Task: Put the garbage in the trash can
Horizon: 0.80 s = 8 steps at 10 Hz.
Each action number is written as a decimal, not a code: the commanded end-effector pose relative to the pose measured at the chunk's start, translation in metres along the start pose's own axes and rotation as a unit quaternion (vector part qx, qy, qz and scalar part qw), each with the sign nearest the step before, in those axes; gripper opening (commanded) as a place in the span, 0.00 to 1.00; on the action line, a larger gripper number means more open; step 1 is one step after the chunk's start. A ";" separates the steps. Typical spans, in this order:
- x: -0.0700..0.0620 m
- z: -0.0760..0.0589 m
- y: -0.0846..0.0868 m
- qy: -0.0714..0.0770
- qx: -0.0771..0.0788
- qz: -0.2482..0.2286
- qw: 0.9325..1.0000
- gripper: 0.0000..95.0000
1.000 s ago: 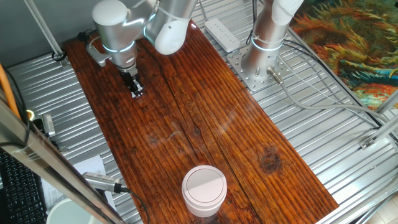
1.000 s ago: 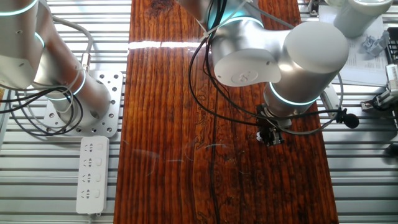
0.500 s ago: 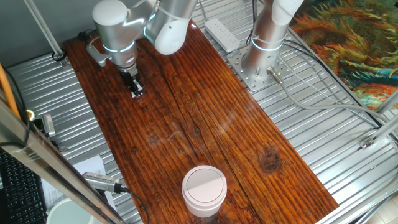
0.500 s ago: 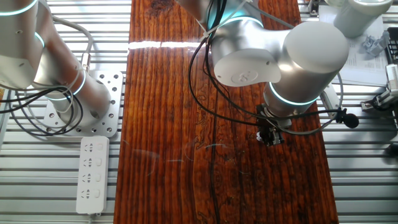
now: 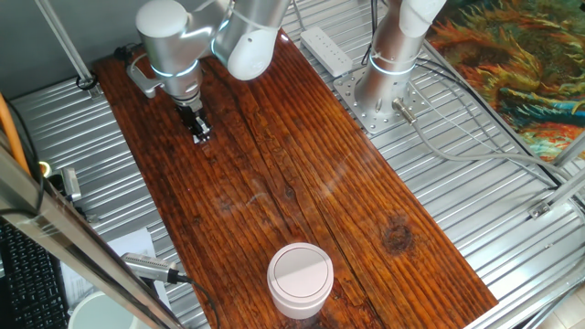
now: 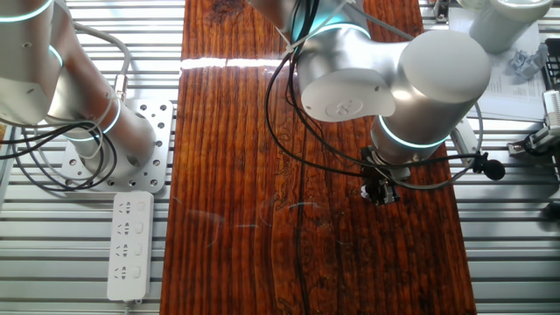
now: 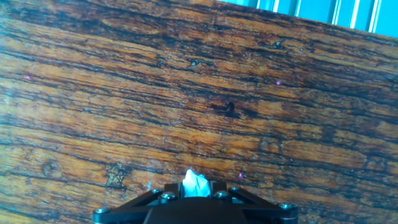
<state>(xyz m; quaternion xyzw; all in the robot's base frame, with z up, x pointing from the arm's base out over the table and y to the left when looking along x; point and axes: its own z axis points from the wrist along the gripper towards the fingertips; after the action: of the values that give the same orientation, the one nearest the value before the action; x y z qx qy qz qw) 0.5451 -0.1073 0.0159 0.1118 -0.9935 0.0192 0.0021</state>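
One tiny scrap of garbage (image 7: 195, 185) sits pinched between the tips of your gripper (image 7: 196, 194), low over the wooden table (image 5: 302, 174); it looks feather-light, soft and crushable, so hold gently toward the trash can (image 5: 300, 279)

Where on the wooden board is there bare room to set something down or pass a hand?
Bare wood runs along the board's middle, between the gripper holding the garbage at one end and the trash can at the other. It is crowded only under the arm by the gripper and around the can.
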 end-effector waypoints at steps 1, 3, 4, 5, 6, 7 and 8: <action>0.000 0.000 0.000 0.000 0.000 0.001 1.000 0.20; -0.019 -0.068 0.022 0.008 -0.004 -0.010 1.000 0.20; -0.019 -0.068 0.022 0.004 -0.004 -0.010 1.000 0.00; -0.019 -0.068 0.022 0.003 -0.004 -0.010 1.000 0.00; -0.019 -0.068 0.022 0.002 -0.004 -0.010 1.000 0.00; -0.019 -0.069 0.023 0.001 -0.005 -0.009 1.000 0.00; -0.018 -0.069 0.023 0.001 -0.006 -0.011 1.000 0.00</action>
<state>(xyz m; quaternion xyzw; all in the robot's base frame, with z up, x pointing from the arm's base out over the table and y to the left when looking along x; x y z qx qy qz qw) 0.5568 -0.0762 0.0871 0.1243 -0.9921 0.0140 0.0020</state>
